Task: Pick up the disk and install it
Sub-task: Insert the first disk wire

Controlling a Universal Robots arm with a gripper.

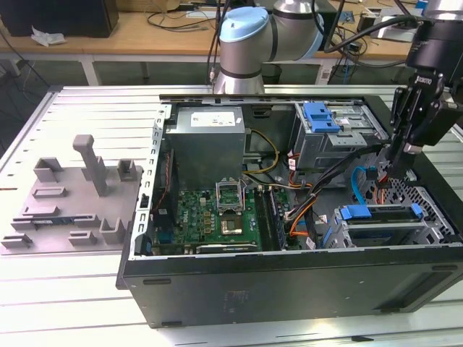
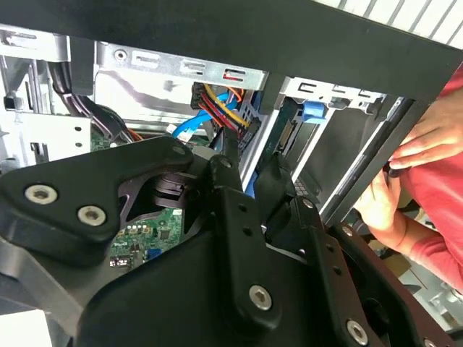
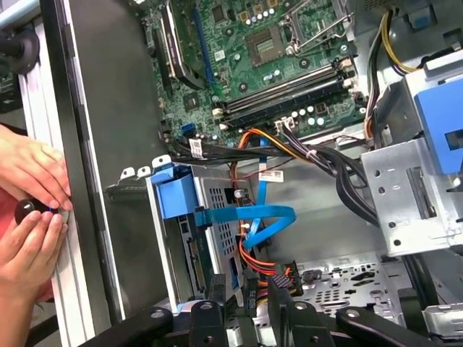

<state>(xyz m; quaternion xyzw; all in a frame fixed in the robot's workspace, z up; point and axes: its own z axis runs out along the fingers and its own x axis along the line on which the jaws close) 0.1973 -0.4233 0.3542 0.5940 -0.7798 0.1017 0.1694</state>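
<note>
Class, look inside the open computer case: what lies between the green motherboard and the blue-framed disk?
In the exterior view, a tangle of black and orange cables lies in the stretch between the motherboard and the disk.

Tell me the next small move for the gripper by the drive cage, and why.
Probably close the gripper on the cable connector between its jaws. Its jaws stand open with nothing held, down among the orange cables beside the disk, which sits in the drive cage, and a person's hands are close against the case wall.
</note>
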